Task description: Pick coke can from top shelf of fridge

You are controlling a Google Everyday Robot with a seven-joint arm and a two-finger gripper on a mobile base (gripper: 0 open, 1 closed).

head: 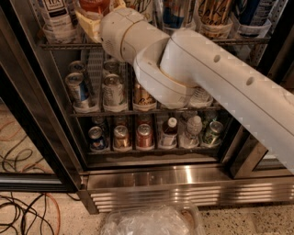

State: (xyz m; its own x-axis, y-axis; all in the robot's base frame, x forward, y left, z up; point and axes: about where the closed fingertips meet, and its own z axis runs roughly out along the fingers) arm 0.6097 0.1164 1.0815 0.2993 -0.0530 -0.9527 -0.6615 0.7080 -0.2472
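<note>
My gripper (92,24) reaches into the fridge (183,176) at the left end of the top shelf (64,46), mostly hidden behind my white wrist. A reddish-orange thing (92,5) shows just above the gripper at the frame's top edge. I cannot tell whether it is the coke can or whether the gripper touches it. A red can (144,136) stands on the lowest rack, far below the gripper.
A tea bottle (56,18) stands left of the gripper, with tall cans (213,16) to its right. My arm (220,87) covers the middle rack's right part. Drinks fill the lower racks. Cables (27,211) lie on the floor at left, and a plastic bag (147,222) lies below.
</note>
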